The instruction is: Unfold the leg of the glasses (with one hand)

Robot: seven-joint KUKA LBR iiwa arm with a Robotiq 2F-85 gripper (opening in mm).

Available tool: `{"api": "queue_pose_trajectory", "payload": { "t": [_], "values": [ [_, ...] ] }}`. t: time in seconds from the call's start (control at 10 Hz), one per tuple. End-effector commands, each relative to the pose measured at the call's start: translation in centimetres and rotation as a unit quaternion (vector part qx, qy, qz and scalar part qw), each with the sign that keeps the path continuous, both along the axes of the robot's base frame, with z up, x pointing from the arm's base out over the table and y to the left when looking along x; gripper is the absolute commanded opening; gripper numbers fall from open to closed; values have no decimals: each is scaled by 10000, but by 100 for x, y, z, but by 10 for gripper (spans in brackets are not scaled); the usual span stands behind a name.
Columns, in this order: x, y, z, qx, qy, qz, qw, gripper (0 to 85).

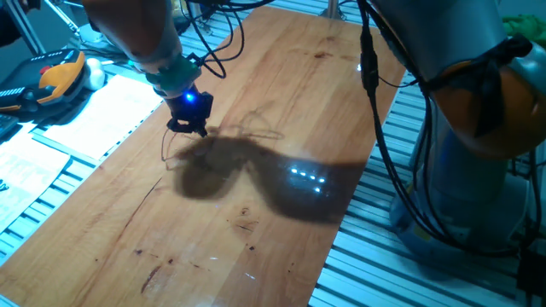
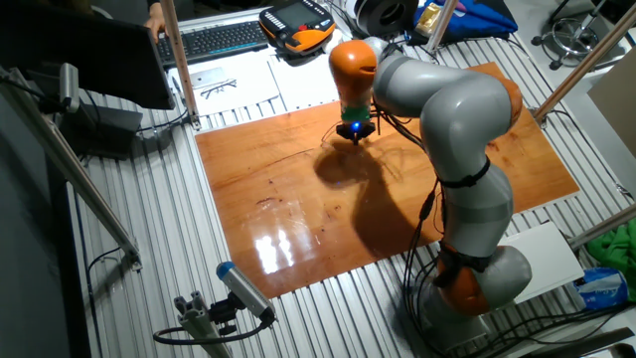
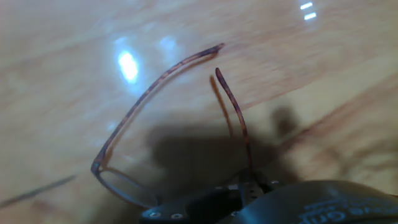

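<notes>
The glasses (image 3: pixel 149 93) fill the hand view as thin reddish-brown wire. One leg runs from the upper middle down to a rim (image 3: pixel 121 183) at the lower left. The other leg (image 3: pixel 235 112) runs down into my gripper (image 3: pixel 249 185), which looks shut on the frame there. This leg casts a shadow on the wood beside it. In one fixed view the gripper (image 1: pixel 189 126), lit blue, hovers low over the wooden table (image 1: pixel 281 239), with a fine wire loop of the glasses (image 1: pixel 167 145) hanging at its left. In the other fixed view the gripper (image 2: pixel 356 132) is at the table's far side; the glasses are only faintly seen.
White papers (image 1: pixel 94 111) and an orange-black handset (image 1: pixel 60 77) lie left of the table. The robot's base (image 1: pixel 478 136) and cables stand to the right. A keyboard (image 2: pixel 214 40), a pendant (image 2: pixel 296 25) and a post (image 2: pixel 179 60) are beyond the far edge.
</notes>
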State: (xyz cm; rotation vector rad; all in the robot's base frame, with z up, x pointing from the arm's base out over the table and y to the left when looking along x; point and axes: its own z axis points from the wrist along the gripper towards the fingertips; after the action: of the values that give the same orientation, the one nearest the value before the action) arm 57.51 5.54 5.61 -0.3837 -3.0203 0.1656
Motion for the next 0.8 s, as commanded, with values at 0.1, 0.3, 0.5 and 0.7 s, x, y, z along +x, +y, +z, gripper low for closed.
{"api": "queue_pose_trajectory", "payload": {
  "t": [0.1, 0.3, 0.5, 0.7],
  "values": [
    [-85, 188, -87, 1275, -53, 1368, 9823, 0],
    [-109, 236, -83, 1535, -7, 1467, 9772, 0],
    [-163, 313, -107, 1009, -53, 1498, 9835, 0],
    [-210, 365, -99, 516, -82, 1482, 9876, 0]
  ]
}}
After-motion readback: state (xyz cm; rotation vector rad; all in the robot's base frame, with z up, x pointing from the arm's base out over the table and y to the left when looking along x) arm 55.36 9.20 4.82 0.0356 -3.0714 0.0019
